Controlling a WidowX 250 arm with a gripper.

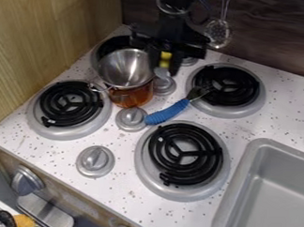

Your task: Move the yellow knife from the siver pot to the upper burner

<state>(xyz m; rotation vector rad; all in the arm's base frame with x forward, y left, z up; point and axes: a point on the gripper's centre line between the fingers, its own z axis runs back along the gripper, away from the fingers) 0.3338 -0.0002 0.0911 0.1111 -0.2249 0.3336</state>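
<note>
The black arm [175, 10] is hanging in from the 12 o'clock edge of the camera view. Its wrist is leading down to the black gripper [164, 63], whose two fingers are pointing toward 6 o'clock and holding a grip.

Blue-handled utensil [168, 112] between pot [126, 70] and upper burner [243, 88], gap beside sink [237, 184]

The pot [126, 65] looks glossy metal, the side panel [44, 41] smooth wood.

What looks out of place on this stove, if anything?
The blue-handled utensil looks stray: its head lies on the upper right burner, its handle beside a knob. The pot also sits off-centre from the upper left burner, crowding that knob.
</note>
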